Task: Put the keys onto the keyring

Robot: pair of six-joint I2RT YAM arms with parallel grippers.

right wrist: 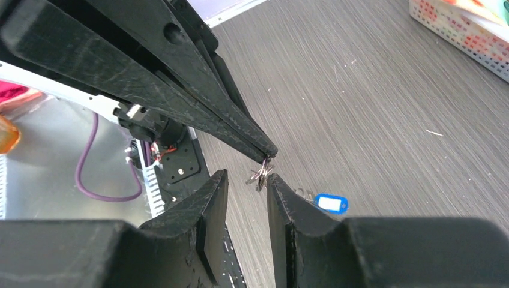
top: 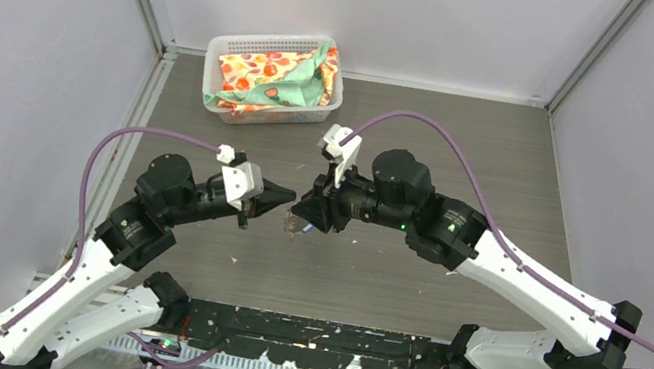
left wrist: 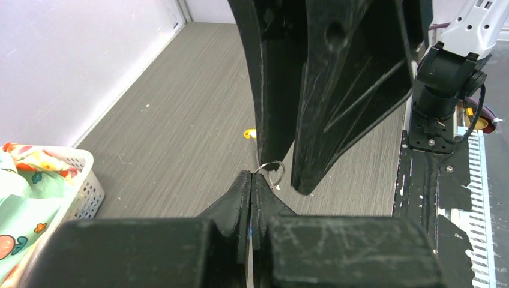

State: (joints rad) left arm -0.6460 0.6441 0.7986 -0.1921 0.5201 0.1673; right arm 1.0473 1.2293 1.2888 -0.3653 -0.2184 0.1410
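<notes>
The table is grey-brown wood with thin lines and small white crumbs; pale walls stand at the left, right and far sides; a white basket with a bright fruit cloth sits at the far edge. Near the middle, the left gripper is pinched tight on the keyring, a thin silver ring held up off the table; the right gripper has its fingers a little apart, one on each side of the ring, gripping nothing. The blue key lies flat on the table just beside them; the yellow key lies near, half hidden.
</notes>
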